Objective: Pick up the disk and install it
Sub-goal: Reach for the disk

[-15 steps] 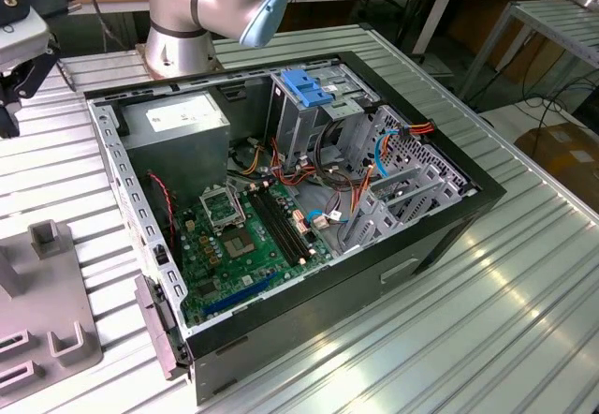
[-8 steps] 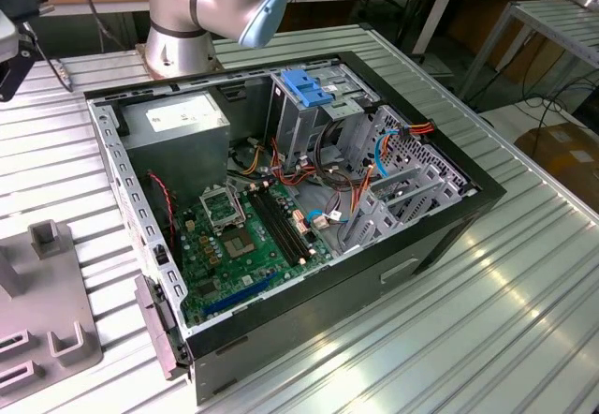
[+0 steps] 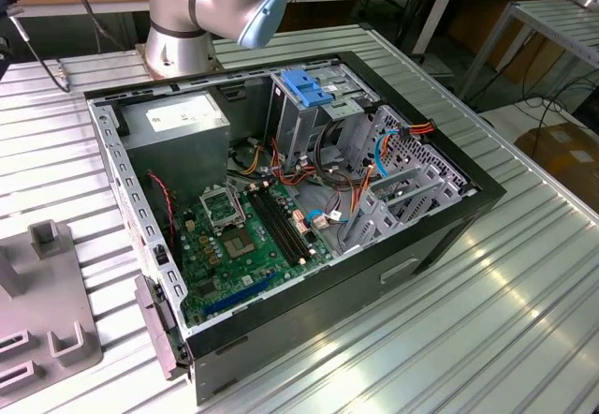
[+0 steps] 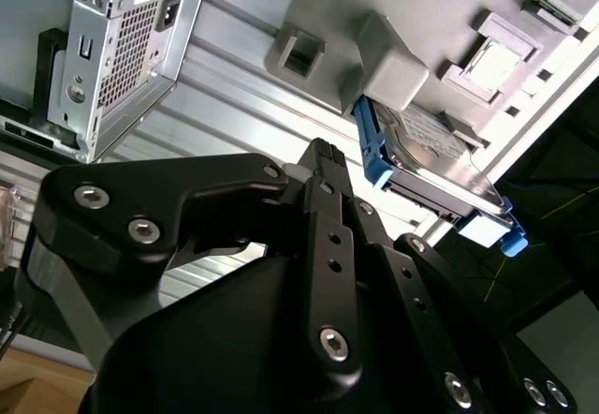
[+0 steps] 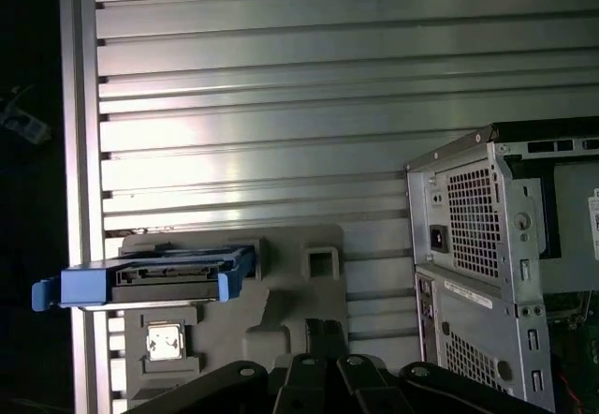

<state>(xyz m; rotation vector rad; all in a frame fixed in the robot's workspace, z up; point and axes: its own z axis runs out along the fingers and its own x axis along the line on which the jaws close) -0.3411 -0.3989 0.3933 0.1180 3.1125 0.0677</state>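
Observation:
The disk [image 4: 432,155] is a flat grey-metal drive with blue plastic rails. It stands on edge in a slot of a grey holder block [image 4: 374,21] on the ribbed metal table. In the first wrist view the disk [image 5: 154,279] shows edge-on at the holder's [image 5: 290,311] end near the table's edge. My gripper [image 4: 322,152] hovers apart from the disk, a short way off to its side. Its black fingers look shut with nothing between them. The gripper [image 5: 318,332] points down toward the holder in the first wrist view.
An open computer case [image 3: 440,236] lies on the table, with a green motherboard [image 3: 248,236], a grey power supply [image 3: 178,125] and a metal cage with a blue latch [image 3: 307,87]. The arm's base [image 3: 182,21] stands behind it. The grey holder [image 3: 42,292] sits at the exterior view's left.

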